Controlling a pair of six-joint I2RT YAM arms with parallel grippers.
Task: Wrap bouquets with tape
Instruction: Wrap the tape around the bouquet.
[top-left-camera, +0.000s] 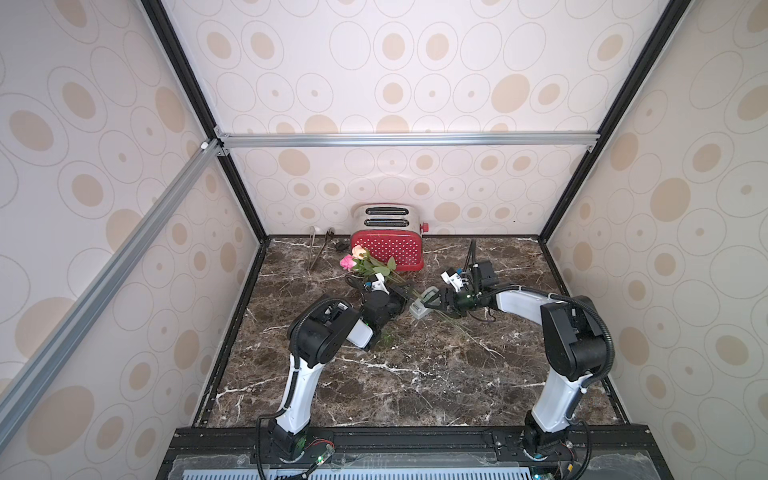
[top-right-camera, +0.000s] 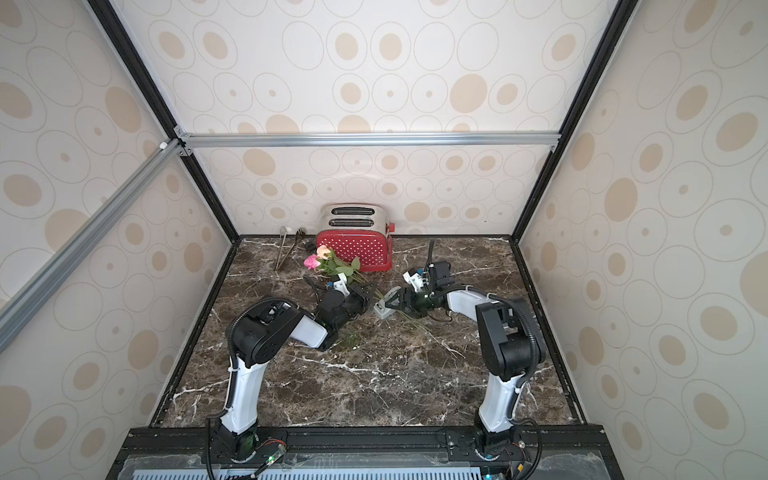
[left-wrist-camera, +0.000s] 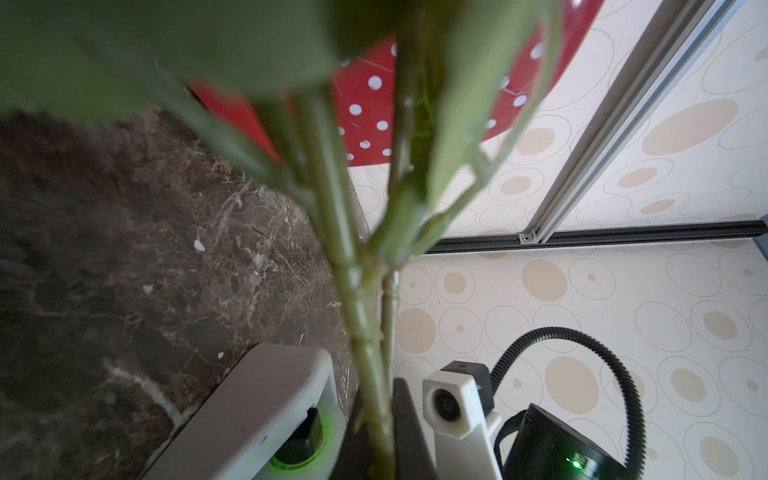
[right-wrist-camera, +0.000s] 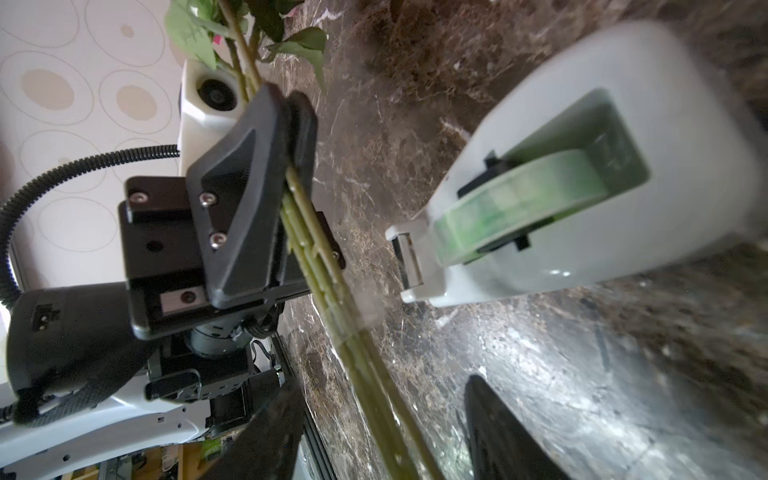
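roses (top-left-camera: 365, 262) mid-table, light, blooms likely crushable, take by the stiff thin stems (right-wrist-camera: 324, 270) | left gripper (right-wrist-camera: 291, 137) clamped on the bundled stems | grey tape dispenser (top-left-camera: 422, 305) just beside them, may slide when tugged | right gripper (right-wrist-camera: 386, 380) jaws apart, empty, stems crossing between | metal tongs (top-left-camera: 316, 251) well apart; red toaster (top-left-camera: 388, 249) close behind blooms

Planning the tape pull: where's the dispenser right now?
In both top views the dispenser sits mid-table, just ahead of the open right pincer, beside the stems held by the left pincer, in front of the toaster.
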